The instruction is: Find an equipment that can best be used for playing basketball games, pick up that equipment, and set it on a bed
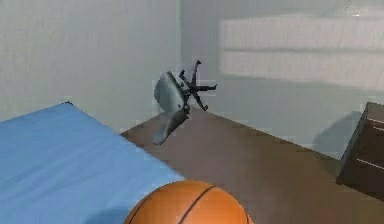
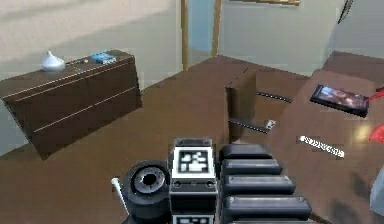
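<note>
An orange basketball with black seams (image 1: 190, 205) sits at six o'clock in the forward view, cut by the bottom edge and just beside the near corner of a bed with a plain blue cover (image 1: 55, 160). The bed spreads from seven to nine o'clock, and whether the ball rests on it or touches it cannot be told. The bed's long edge runs diagonally from near the ball up toward ten o'clock. Beyond that edge a brown wooden floor (image 1: 270, 170) lies bare from the middle out toward three o'clock. At twelve o'clock a grey office chair with a black star base (image 1: 180, 100) lies tipped over, near the corner of the pale walls (image 1: 80, 50). A dark brown chest of drawers (image 1: 365, 150) stands at the three o'clock edge. In the arm side view the dark square arm (image 2: 250, 190) rises at six o'clock and the gripper (image 2: 130, 192) sits at seven o'clock. Its far end is hard to make out, so I cannot tell how its fingers are set or whether it holds anything. A long dark wooden cabinet (image 2: 70, 95) stands at ten o'clock with a white rounded vase (image 2: 52, 62) on top. A brown tabletop (image 2: 350, 130) fills three o'clock and carries a flat black slab (image 2: 340, 97), with a brown box-like piece (image 2: 245, 100) just beside its edge. Between cabinet and table a broad strip of floor leads to a doorway (image 2: 200, 30) at twelve o'clock.
</note>
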Available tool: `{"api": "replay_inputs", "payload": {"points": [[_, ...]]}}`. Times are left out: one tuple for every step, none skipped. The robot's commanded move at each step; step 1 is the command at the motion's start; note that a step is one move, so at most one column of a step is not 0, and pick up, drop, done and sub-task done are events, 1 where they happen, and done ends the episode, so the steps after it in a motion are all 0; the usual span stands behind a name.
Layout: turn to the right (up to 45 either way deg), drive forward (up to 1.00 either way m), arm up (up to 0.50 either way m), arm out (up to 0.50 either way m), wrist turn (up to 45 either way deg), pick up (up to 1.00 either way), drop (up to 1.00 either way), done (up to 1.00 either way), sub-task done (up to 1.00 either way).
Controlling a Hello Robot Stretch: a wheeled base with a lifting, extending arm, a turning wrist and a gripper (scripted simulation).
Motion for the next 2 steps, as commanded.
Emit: {"api": "replay_inputs", "payload": {"points": [[0.0,0.20,0.00,0.00,0.0,0.00,0.00,0.00,0.00],[45.0,0.00,0.00,0.00,0.0,0.00,0.00,0.00,0.00]]}}
